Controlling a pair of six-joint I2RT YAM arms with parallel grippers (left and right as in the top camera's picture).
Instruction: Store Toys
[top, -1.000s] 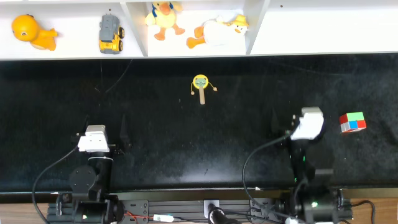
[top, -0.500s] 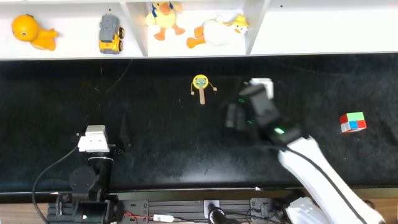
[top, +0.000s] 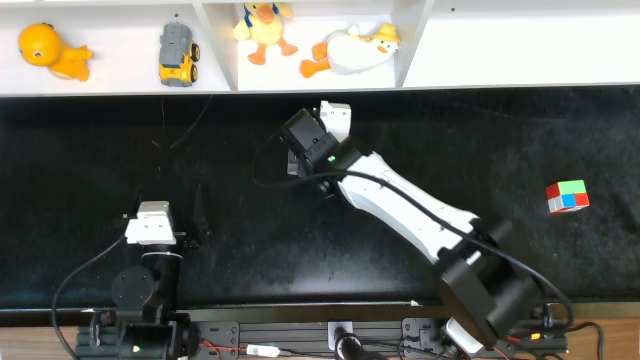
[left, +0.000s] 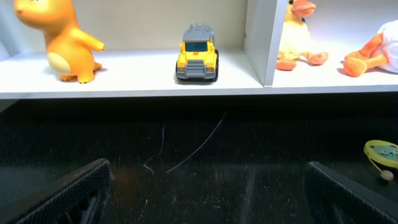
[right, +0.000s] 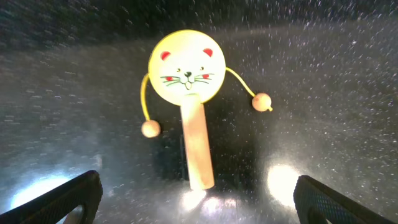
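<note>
With the pick-up seemingly in hand, the right jaws hang spread over the rattle (right: 186, 93), upper centre of the desk (top: 500, 150), and should next lower onto its handle.

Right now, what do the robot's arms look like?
The right arm is long, with white tube sections, black joints and a tiny green light. The left arm is black with a white block on top. Both have black fingers and black cables.
</note>
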